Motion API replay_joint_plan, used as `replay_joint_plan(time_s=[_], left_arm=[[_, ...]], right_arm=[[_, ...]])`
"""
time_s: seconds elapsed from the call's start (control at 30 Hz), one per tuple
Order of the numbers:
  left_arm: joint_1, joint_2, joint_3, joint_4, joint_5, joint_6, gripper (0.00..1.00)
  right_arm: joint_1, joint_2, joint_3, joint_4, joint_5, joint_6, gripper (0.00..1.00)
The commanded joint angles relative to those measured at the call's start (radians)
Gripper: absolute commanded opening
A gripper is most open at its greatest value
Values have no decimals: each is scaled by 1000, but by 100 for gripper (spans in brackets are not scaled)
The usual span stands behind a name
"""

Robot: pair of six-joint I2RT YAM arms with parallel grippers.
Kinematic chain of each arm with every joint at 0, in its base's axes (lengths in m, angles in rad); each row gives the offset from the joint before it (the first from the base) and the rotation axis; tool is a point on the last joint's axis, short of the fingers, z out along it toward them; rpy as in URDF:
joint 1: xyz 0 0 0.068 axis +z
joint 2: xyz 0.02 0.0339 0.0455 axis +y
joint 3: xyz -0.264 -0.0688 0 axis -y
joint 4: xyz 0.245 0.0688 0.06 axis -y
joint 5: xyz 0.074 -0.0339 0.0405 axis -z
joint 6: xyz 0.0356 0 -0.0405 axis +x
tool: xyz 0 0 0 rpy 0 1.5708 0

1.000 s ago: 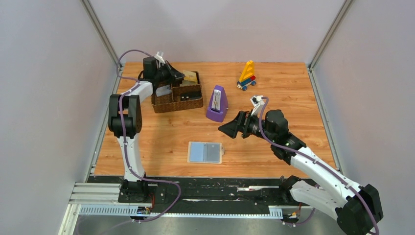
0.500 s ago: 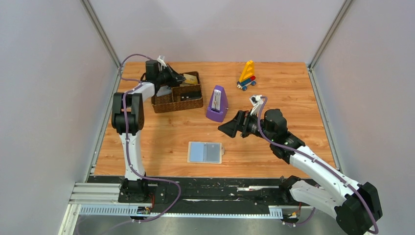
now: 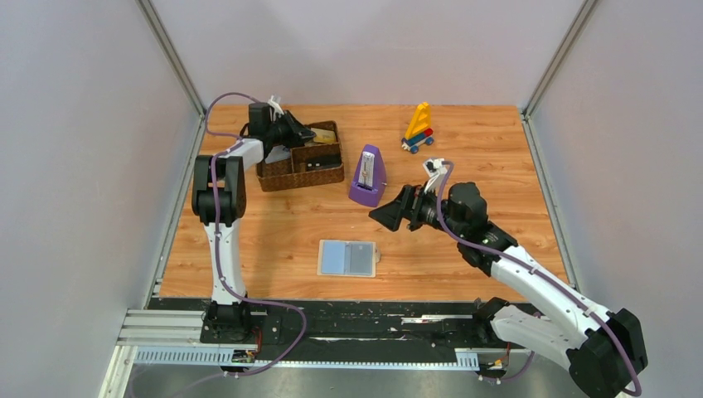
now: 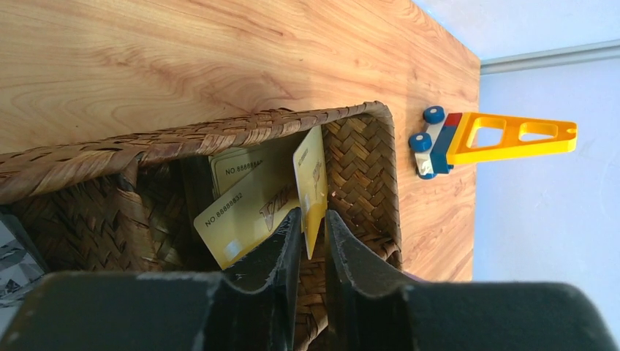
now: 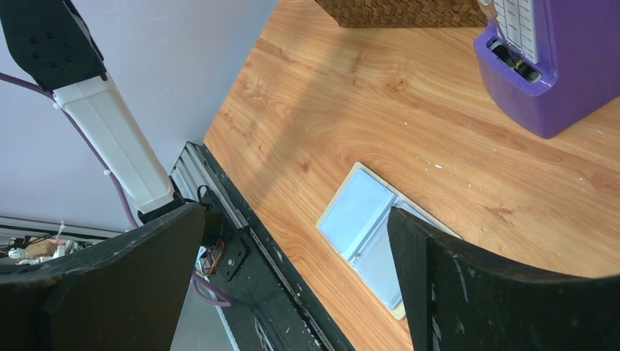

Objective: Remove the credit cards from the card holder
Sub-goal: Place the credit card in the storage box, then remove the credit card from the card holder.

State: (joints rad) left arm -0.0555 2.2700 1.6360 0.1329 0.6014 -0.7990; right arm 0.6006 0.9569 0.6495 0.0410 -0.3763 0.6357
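The light-blue card holder (image 3: pixel 347 258) lies open and flat near the table's front edge, also seen in the right wrist view (image 5: pixel 369 227). My left gripper (image 3: pixel 300 133) reaches into the far right compartment of the brown woven tray (image 3: pixel 300 157). Its jaws (image 4: pixel 313 213) stand a little apart, with the corner of an upright gold credit card (image 4: pixel 311 175) loose in the narrow gap. Two more gold cards (image 4: pixel 245 212) lean in the same compartment. My right gripper (image 3: pixel 385 217) hovers wide open above and right of the holder, with nothing between its fingers (image 5: pixel 296 212).
A purple metronome (image 3: pixel 367 176) stands between the tray and my right gripper. A yellow, red and blue toy (image 3: pixel 419 128) sits at the back. The woven tray's wall (image 4: pixel 365 168) closes in on my left fingers.
My left gripper has shifted slightly over the tray, and its jaws have parted from the gold card. The right arm has barely moved.
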Motion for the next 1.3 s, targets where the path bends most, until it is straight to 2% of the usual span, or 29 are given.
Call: replay_joint_plan(time_s=[0.0,0.23,0.5,0.67,0.8,1.0,1.1,1.27], left_arm=[[7,-8,54,-24,-1,51,28],[7,-40,73,-77,-4,92,37],[8,-75,121,-199,11,153,42],[6,-102,146,-304,19,188,47],[6,-159,128,-375,40,221,49],[6,-340,-9,-498,18,257,49],[5,-469,-147,-528,42,253,48],[-13,-716,-399,-511,57,238,48]], right_arm=[[-2,15,52,-3,19,-15,100],[-2,31,83,-109,84,1,100],[-2,35,91,-176,98,27,99],[-1,39,124,-244,108,29,93],[0,57,155,-332,147,108,90],[3,68,85,-318,48,189,78],[13,67,34,-291,-16,187,74],[57,56,-35,-247,-21,234,64]])
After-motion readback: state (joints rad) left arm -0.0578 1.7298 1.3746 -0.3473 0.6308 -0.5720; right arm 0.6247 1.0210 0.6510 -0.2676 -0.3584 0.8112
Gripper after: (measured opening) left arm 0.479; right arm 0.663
